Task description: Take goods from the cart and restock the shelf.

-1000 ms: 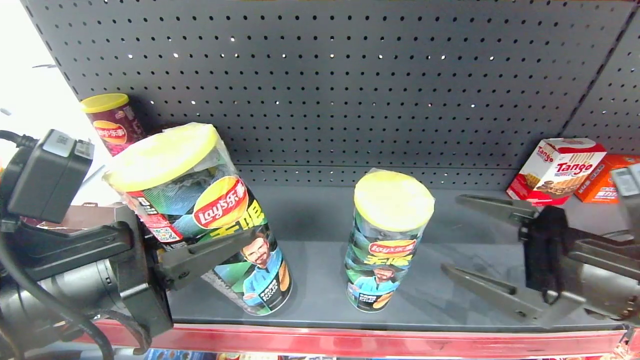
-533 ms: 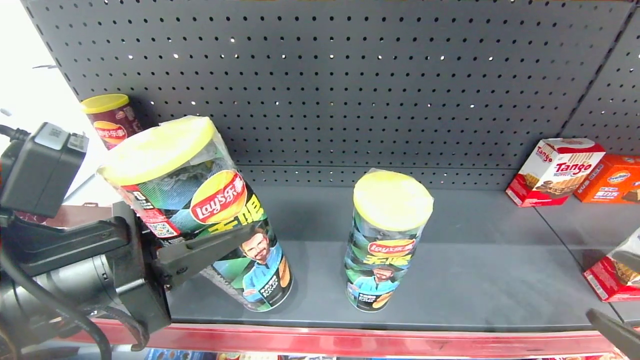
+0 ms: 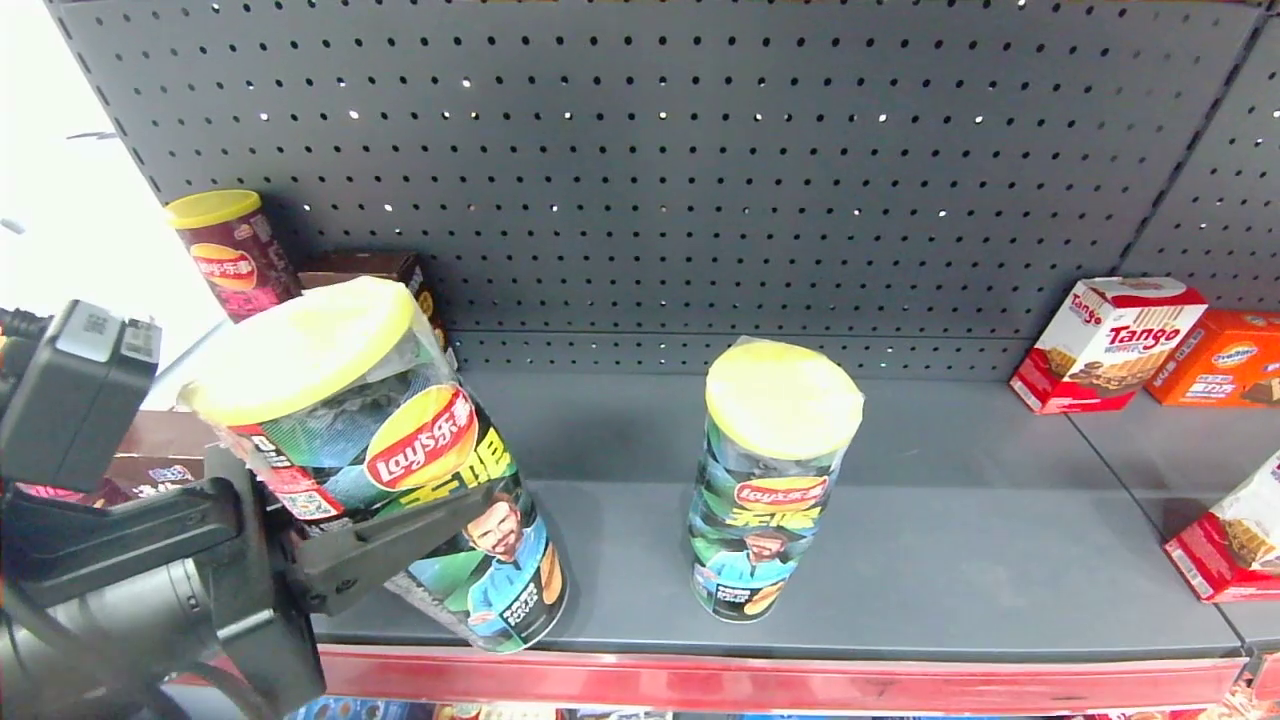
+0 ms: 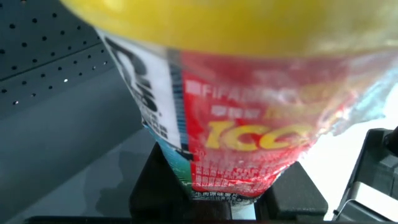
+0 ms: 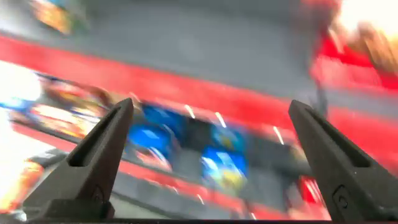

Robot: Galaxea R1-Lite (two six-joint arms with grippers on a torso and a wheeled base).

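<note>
The right end effector [image 5: 211,106] hangs with its fingers spread wide and nothing between them, facing a blurred red shelf edge. The left end effector [image 3: 395,505] is pinching a chip can [image 3: 440,450] with a yellow lid, tilted, its base at the front left of the shelf [image 3: 950,540], by the red lip [image 3: 800,685]. A matching can [image 3: 765,480] stands upright mid-shelf, apart from it. A maroon can [image 3: 232,255] and a brown box [image 3: 375,268] stand at the back left against the pegboard [image 3: 650,180].
</note>
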